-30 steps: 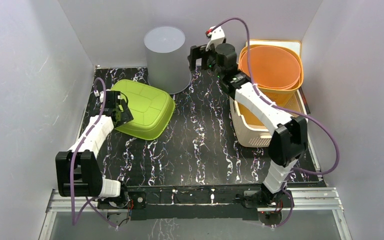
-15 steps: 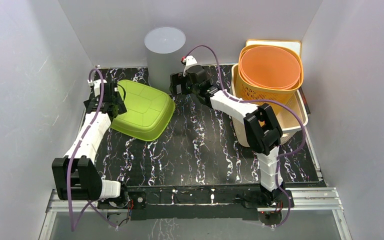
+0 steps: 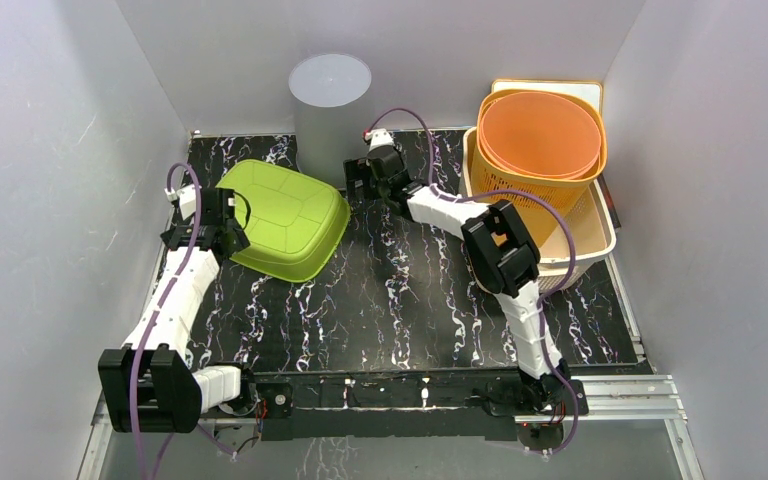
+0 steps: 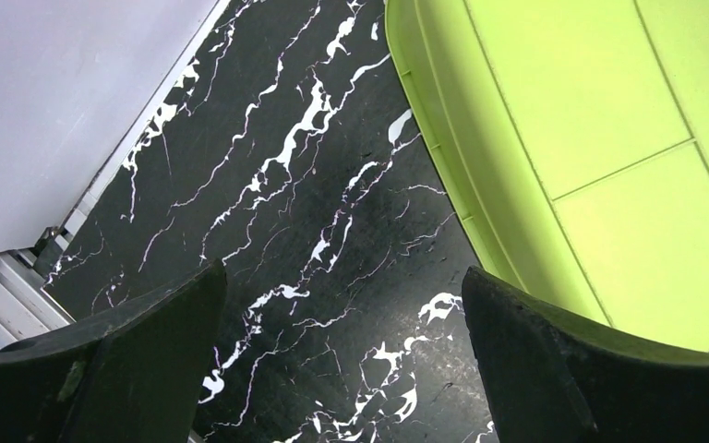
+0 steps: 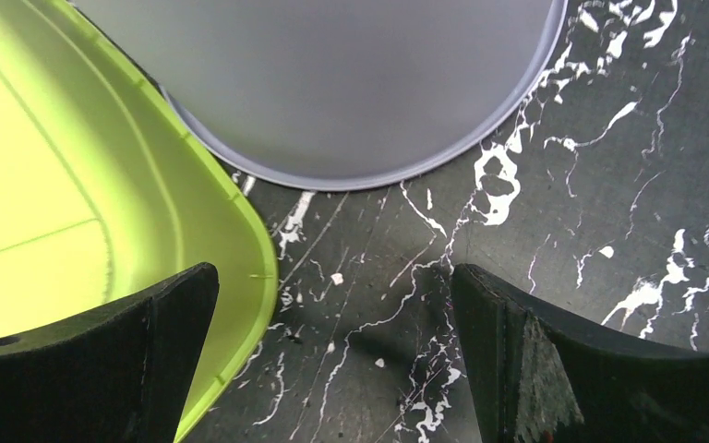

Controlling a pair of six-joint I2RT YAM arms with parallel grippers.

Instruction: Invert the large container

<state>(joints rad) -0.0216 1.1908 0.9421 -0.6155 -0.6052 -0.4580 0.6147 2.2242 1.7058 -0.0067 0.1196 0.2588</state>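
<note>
The right end effector hangs low over the worktop with its fingers spread wide and nothing between them, just in front of the grey container. In the right wrist view the two dark fingers frame bare marbled surface, and the container's round wall fills the top of the picture.

The grey container is a tall cylinder standing upright at the back of the worktop against the rear wall, with a flat closed disc facing up.

Just beside its base, to the left and nearer the arms, lies a lime-green basin with its panelled bottom up, tilted slightly. Its rim runs close to the foot of the cylinder; whether they touch I cannot tell.

The left end effector sits at the basin's left edge, fingers likewise wide apart and holding nothing. In the left wrist view it hovers over the black surface with the green rim to its right.

At the back right, well apart from the cylinder, an orange round tub rests in a yellow latticed basket, which sits in a cream crate.
</note>
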